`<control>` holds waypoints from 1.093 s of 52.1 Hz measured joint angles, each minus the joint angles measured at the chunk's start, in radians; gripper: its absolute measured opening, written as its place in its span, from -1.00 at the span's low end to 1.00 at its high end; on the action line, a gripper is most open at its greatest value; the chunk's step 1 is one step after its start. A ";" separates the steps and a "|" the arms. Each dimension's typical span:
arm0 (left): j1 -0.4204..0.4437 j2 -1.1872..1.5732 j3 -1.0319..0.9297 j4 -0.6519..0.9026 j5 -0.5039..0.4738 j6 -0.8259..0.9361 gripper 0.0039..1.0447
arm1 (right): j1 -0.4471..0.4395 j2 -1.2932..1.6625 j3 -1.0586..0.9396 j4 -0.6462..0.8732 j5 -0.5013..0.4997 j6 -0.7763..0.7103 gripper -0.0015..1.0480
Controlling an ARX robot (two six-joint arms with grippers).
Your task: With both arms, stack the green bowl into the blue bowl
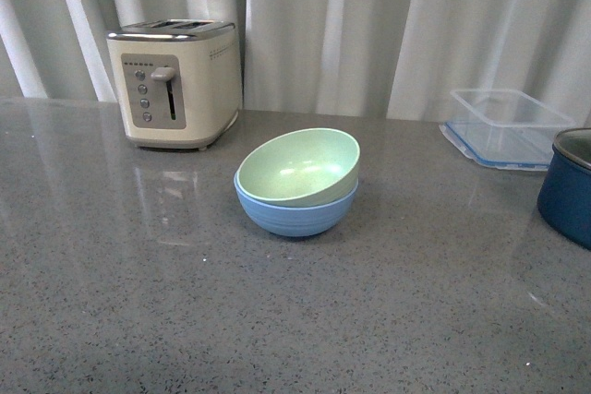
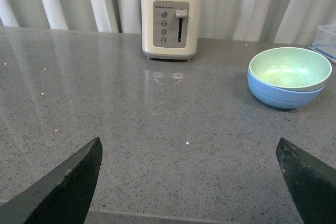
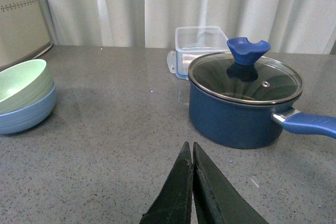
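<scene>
The green bowl (image 1: 300, 166) sits nested, slightly tilted, inside the blue bowl (image 1: 295, 212) in the middle of the grey counter. Both also show in the left wrist view, green bowl (image 2: 290, 68) in blue bowl (image 2: 283, 94), and in the right wrist view, green bowl (image 3: 21, 85) in blue bowl (image 3: 26, 115). Neither arm shows in the front view. My left gripper (image 2: 189, 142) is open and empty, low over the counter, well short of the bowls. My right gripper (image 3: 190, 145) is shut and empty, away from the bowls.
A cream toaster (image 1: 175, 83) stands at the back left. A clear plastic container (image 1: 508, 126) sits at the back right. A dark navy pot (image 3: 244, 106) with a glass lid and blue handle stands on the right, close to my right gripper.
</scene>
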 joint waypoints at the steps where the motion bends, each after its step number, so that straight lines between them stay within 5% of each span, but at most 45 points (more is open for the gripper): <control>1: 0.000 0.000 0.000 0.000 0.000 0.000 0.88 | 0.000 -0.010 -0.003 -0.006 0.000 0.000 -0.98; 57: 0.000 0.000 0.000 0.000 0.000 0.000 0.88 | 0.000 -0.478 -0.056 -0.404 0.000 0.000 -0.98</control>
